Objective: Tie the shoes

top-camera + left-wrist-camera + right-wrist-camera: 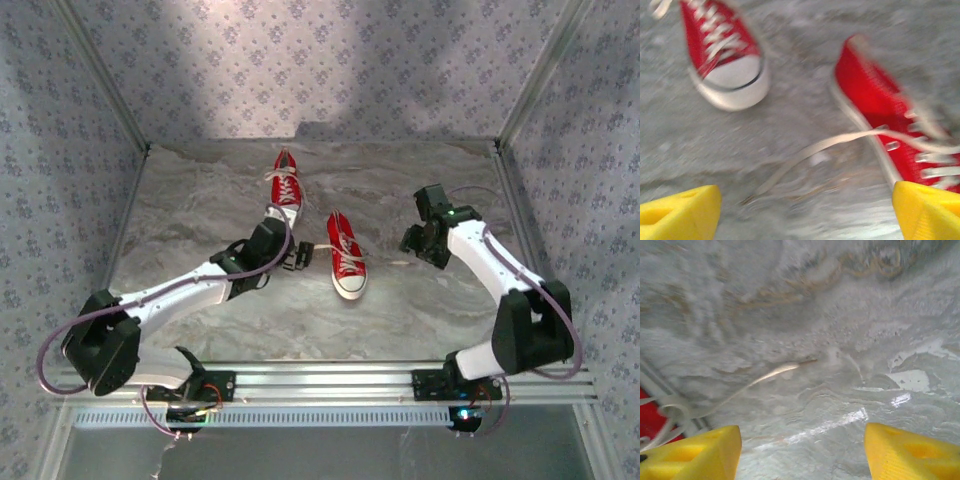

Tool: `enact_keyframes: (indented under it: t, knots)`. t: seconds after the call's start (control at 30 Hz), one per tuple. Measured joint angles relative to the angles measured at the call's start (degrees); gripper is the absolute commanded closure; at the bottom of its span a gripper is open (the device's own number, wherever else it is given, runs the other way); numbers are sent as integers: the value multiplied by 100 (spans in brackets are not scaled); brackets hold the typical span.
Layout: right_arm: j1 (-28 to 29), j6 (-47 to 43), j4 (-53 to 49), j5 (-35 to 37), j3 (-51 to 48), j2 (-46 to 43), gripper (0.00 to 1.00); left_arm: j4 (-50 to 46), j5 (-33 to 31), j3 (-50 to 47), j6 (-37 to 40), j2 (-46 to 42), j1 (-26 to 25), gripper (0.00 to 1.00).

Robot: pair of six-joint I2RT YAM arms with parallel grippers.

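Marble-look table [190,210]. Two red sneakers mid-frame in top view, one [285,188] upper and one [347,258] lower right, apart, toes toward the bottom edge. Left hand [801,200] wide, empty, above a loose white lace [810,150]. Right hand [801,437] part open, empty, with a lace end [775,372] lying beyond it.

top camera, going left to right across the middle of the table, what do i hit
left end effector → nearer red shoe → right end effector
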Motion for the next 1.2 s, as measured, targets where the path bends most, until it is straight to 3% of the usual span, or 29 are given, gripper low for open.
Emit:
enact_keyframes:
  t: [0.23, 0.5, 0.87, 1.0, 1.2]
  knots:
    - [79, 1132, 518, 90, -98, 503, 38, -87, 79, 127, 354, 616, 426, 12]
    - [549, 2546, 673, 492, -66, 1189, 39, 4, 345, 463, 903, 1158, 616, 11]
    - [422, 3001, 951, 686, -20, 1722, 41, 131, 601, 468, 1165, 1163, 732, 9]
    - [393, 2992, 817, 688, 72, 1808, 55, 111, 688, 481, 1300, 1189, 807, 7]
    - [306, 2922, 627, 682, 111, 1843, 84, -153, 1108, 800, 1648, 1565, 949, 6]
